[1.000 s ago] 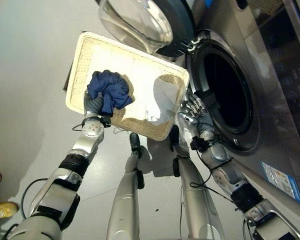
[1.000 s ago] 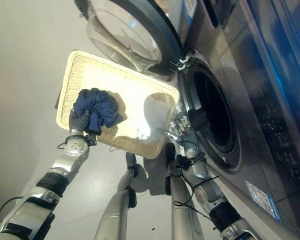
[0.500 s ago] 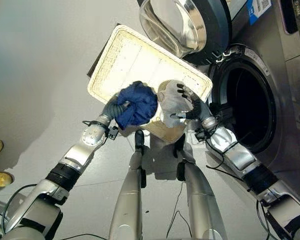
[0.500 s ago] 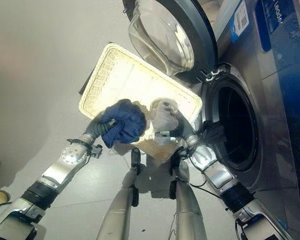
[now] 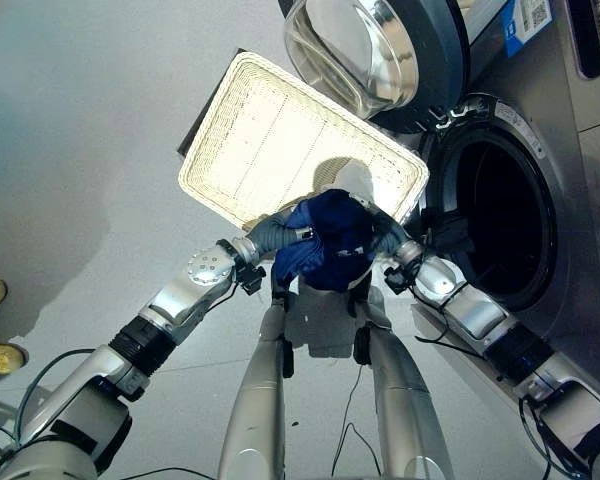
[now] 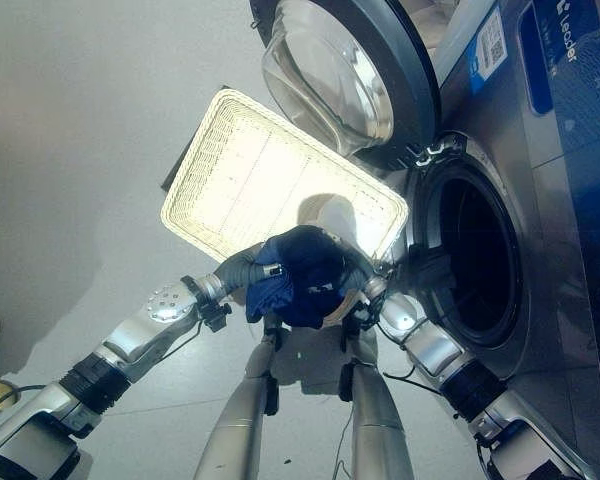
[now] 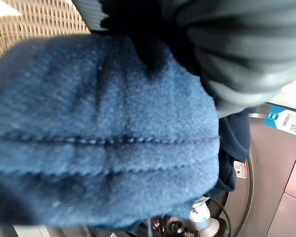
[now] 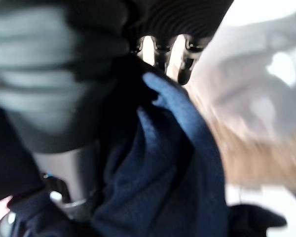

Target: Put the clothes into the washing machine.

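Both hands, the left hand [image 5: 263, 236] and the right hand [image 5: 390, 240], their fingers hidden in the cloth so their hold could not be told, carried a dark blue garment [image 5: 328, 240] bunched between them over the wicker basket's [image 5: 250, 130] near edge, apparently mid-transfer, with a swing toward the washing machine's open drum [image 5: 500, 210] likely next.

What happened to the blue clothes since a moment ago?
The left hand carried the blue garment off the wicker basket toward the washing machine; the right hand came in to meet the bundle. The pale cloth remains in the basket, and the door remains open.
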`<state>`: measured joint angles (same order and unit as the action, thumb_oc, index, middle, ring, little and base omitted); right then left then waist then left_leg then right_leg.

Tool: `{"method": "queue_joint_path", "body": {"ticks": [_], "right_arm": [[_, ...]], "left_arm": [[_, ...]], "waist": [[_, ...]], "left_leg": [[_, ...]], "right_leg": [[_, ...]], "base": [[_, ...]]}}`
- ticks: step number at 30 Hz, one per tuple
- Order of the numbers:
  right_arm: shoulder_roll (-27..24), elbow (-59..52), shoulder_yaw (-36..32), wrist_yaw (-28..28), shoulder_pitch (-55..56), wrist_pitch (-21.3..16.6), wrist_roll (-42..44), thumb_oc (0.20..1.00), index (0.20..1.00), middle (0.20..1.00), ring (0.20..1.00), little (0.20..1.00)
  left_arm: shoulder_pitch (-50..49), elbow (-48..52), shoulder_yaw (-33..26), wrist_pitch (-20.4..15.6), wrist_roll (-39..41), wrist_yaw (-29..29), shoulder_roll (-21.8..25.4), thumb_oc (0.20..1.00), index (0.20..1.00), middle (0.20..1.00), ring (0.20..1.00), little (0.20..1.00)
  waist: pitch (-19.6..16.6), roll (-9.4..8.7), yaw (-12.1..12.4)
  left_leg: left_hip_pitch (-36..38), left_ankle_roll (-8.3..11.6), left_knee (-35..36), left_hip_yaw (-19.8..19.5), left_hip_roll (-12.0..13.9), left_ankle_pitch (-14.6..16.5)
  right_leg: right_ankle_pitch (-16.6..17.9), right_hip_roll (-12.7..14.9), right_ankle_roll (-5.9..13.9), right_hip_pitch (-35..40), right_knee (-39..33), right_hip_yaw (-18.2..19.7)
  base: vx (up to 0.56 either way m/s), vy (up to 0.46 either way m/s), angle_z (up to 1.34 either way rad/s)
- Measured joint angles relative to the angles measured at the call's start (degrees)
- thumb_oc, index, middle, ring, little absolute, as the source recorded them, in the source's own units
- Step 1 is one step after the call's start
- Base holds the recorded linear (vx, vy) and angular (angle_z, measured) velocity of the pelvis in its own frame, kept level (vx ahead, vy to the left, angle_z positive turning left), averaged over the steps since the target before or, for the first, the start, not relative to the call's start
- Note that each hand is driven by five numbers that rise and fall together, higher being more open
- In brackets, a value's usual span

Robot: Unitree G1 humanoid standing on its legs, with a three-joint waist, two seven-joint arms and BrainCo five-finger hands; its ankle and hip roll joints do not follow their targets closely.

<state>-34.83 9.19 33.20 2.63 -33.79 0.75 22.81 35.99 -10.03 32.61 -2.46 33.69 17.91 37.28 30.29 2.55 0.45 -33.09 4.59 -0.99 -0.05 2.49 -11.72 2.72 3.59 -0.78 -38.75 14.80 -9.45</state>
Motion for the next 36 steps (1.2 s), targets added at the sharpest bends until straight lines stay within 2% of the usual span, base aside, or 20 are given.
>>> {"method": "queue_joint_path", "body": {"ticks": [8, 9, 10, 11, 12, 13, 18, 19, 20, 26, 32, 34, 36], "right_arm": [[0.1, 0.0, 0.7, 9.8, 1.6, 6.0, 18.7, 1.000, 1.000, 1.000, 1.000, 1.000], [0.1, 0.0, 0.8, 10.8, 1.9, 6.8, 20.7, 0.940, 0.940, 0.940, 0.940, 0.940], [0.1, 0.0, 0.8, 11.4, 2.0, 7.2, 21.9, 0.624, 0.624, 0.624, 0.624, 0.624], [0.1, 0.0, 0.9, 12.0, 2.1, 7.5, 22.8, 0.489, 0.489, 0.489, 0.489, 0.489], [0.2, 0.0, 1.2, 12.3, 2.4, 7.8, 23.8, 0.416, 0.416, 0.416, 0.416, 0.416], [0.1, 0.0, 1.2, 13.4, 2.4, 8.9, 26.1, 0.200, 0.200, 0.200, 0.200, 0.200], [0.3, 0.1, 1.3, 15.3, 3.3, 11.3, 30.7, 0.200, 0.200, 0.200, 0.200, 0.200], [0.3, 0.4, 1.3, 15.3, 3.5, 11.6, 32.2, 0.200, 0.200, 0.200, 0.200, 0.200], [0.5, 0.8, 1.3, 15.5, 3.8, 11.7, 34.0, 0.200, 0.200, 0.200, 0.200, 0.200], [3.4, 1.4, 1.2, 15.8, 6.9, 11.9, 43.5, 0.200, 0.200, 0.200, 0.200, 0.200], [5.1, 3.7, 1.2, 17.0, 7.6, 12.0, 47.5, 0.200, 0.200, 0.200, 0.200, 0.200], [5.3, 6.7, 0.8, 17.2, 7.4, 11.8, 50.2, 0.200, 0.200, 0.200, 0.200, 0.200], [5.6, 8.6, 0.1, 17.2, 7.7, 10.9, 53.1, 0.200, 0.200, 0.200, 0.200, 0.200]], "left_arm": [[-0.1, 1.1, 1.9, 0.8, 1.6, -1.0, 1.1, 0.200, 0.200, 0.200, 0.200, 0.200], [-0.2, 1.1, 2.2, 0.8, 1.6, -1.3, 1.2, 0.200, 0.200, 0.200, 0.200, 0.200], [-0.3, 1.1, 2.2, 0.8, 1.6, -1.3, 1.3, 0.200, 0.200, 0.200, 0.200, 0.200], [-0.5, 1.1, 2.2, 0.8, 1.6, -1.4, 1.4, 0.200, 0.200, 0.200, 0.200, 0.200], [-0.6, 1.1, 2.2, 0.7, 1.6, -1.5, 1.5, 0.200, 0.200, 0.200, 0.200, 0.200], [-0.8, 1.1, 2.2, 0.6, 1.6, -1.8, 1.5, 0.200, 0.200, 0.200, 0.200, 0.200], [-1.4, 1.7, 2.9, -1.7, 1.5, -2.9, 1.5, 0.200, 0.200, 0.200, 0.200, 0.200], [-1.5, 1.9, 3.4, -2.1, 1.5, -3.4, 1.5, 0.796, 0.796, 0.796, 0.796, 0.796], [-1.7, 2.1, 3.4, -2.5, 1.4, -4.0, 1.4, 1.000, 1.000, 1.000, 1.000, 1.000], [-1.9, 2.2, 4.4, -3.6, -2.4, -11.2, 0.4, 1.000, 1.000, 1.000, 1.000, 1.000], [-1.9, 2.1, 4.2, -3.5, -15.7, -25.7, 0.4, 1.000, 1.000, 1.000, 1.000, 1.000], [-1.5, 1.0, 3.3, -0.8, -20.4, -34.0, 0.8, 1.000, 1.000, 1.000, 1.000, 1.000], [-1.6, -0.3, 1.5, 1.6, -22.1, -38.1, 1.2, 1.000, 1.000, 1.000, 1.000, 1.000]], "waist": [[0.0, -0.01, 0.1], [0.0, -0.01, 0.1], [0.0, -0.01, 0.1], [0.0, -0.01, 0.2], [0.0, -0.01, 0.2], [0.0, -0.01, 0.2], [0.0, -0.01, 0.3], [0.0, -0.01, 0.3], [0.0, -0.01, 0.3], [0.0, -0.01, 0.2], [0.0, -0.01, 0.2], [0.0, -0.01, 0.3], [0.0, -0.01, 0.2]], "left_leg": [[0.4, -0.18, 0.6, 0.0, 0.2, -0.1], [0.4, -0.18, 0.6, 0.0, 0.2, -0.1], [0.4, -0.18, 0.6, 0.0, 0.2, -0.1], [0.4, -0.18, 0.6, 0.0, 0.2, -0.1], [0.5, -0.18, 0.7, 0.0, 0.2, -0.1], [0.5, -0.18, 0.7, 0.0, 0.2, -0.1], [0.4, -0.19, 0.6, 0.0, 0.2, -0.1], [0.4, -0.19, 0.6, 0.0, 0.2, -0.1], [0.4, -0.19, 0.7, 0.0, 0.2, -0.1], [0.4, -0.19, 1.0, 0.0, 0.2, -0.1], [0.4, -0.23, 1.5, 0.2, 0.2, -0.1], [0.4, -0.26, 1.5, 0.4, 0.2, -0.1], [0.5, -0.34, 1.5, 0.7, 0.2, 0.0]], "right_leg": [[0.4, -0.3, 0.11, 0.7, -1.2, -0.3], [0.4, -0.3, 0.11, 0.7, -1.3, -0.3], [0.4, -0.3, 0.10, 0.7, -1.3, -0.3], [0.5, -0.3, 0.09, 0.7, -1.3, -0.3], [0.5, -0.3, 0.08, 0.7, -1.3, -0.3], [0.5, -0.3, 0.08, 0.7, -1.4, -0.3], [0.6, -0.4, 0.09, 0.7, -1.5, -0.3], [0.6, -0.4, 0.09, 0.7, -1.5, -0.3], [0.6, -0.4, 0.09, 0.7, -1.5, -0.3], [0.7, -0.5, 0.09, 0.7, -2.1, -0.3], [0.8, -0.5, 0.09, 0.6, -2.7, -0.2], [0.9, -0.5, 0.14, 0.6, -3.0, -0.1], [0.9, -0.5, 0.15, 0.5, -3.0, 0.2]], "base": [[0.00, -0.005, 0.00], [0.00, 0.000, 0.00], [0.00, 0.000, 0.00], [0.00, 0.000, 0.00], [0.00, 0.000, 0.00], [-0.01, -0.031, -0.01], [0.00, -0.023, 0.00], [0.00, -0.048, 0.00], [0.00, -0.056, -0.01], [0.00, -0.032, -0.01], [0.01, -0.020, -0.01], [0.02, -0.038, -0.04], [0.02, -0.021, -0.05]]}}
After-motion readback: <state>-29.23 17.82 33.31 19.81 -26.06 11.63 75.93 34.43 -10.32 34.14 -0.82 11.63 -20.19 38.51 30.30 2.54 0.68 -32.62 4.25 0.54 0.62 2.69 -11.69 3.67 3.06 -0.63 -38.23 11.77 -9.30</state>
